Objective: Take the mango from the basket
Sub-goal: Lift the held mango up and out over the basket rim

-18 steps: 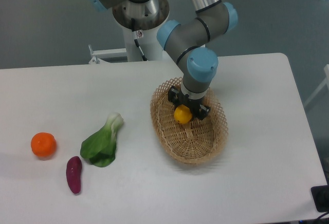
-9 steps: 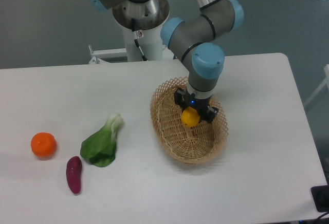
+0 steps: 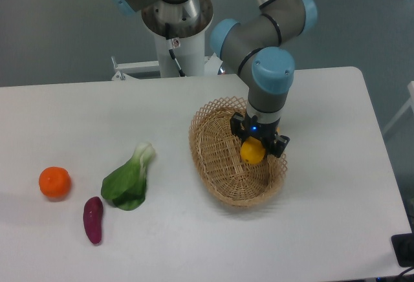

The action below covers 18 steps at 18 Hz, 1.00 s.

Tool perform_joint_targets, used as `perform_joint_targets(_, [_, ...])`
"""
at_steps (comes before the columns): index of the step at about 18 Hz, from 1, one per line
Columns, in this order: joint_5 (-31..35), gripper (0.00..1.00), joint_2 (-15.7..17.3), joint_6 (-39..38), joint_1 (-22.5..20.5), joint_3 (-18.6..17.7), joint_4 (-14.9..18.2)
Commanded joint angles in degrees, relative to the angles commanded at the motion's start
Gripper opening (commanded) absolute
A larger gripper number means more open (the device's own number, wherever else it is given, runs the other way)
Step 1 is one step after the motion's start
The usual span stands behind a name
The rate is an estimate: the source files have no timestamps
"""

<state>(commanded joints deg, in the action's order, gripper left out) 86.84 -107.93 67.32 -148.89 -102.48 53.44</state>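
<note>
The oval tan wicker basket (image 3: 223, 159) sits right of the table's middle. The mango (image 3: 253, 152), yellow-orange, shows only in part between the black fingers of my gripper (image 3: 257, 147). The gripper points down over the basket's right side and is shut on the mango. The mango is near the right rim; it hangs clear of the basket's floor. The wrist hides the mango's top.
A bok choy (image 3: 129, 177) lies left of the basket. A purple eggplant (image 3: 93, 220) and a round orange tangerine (image 3: 54, 182) lie further left near the front. The robot base (image 3: 176, 23) stands behind the table. A dark object (image 3: 404, 249) sits at the front right corner.
The gripper has moved to the right and slightly forward with the mango in it, from the basket's middle toward its right rim. Other items have not moved.
</note>
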Motion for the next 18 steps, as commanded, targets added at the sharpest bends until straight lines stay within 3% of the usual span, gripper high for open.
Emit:
perform_joint_targets(3, [0.09, 0.52, -0.18, 0.0, -0.7, 1.32, -0.17])
perform_joint_targets(7, [0.09, 0.42, -0.44, 1.14, -1.58, 2.81, -0.52])
perform_joint_targets(14, [0.18, 0.45, -0.97, 2.55, -1.58, 4.48, -0.44])
perform_joint_targets(18, [4.74, 0.45, -3.6, 6.93, -1.41, 7.55, -0.18])
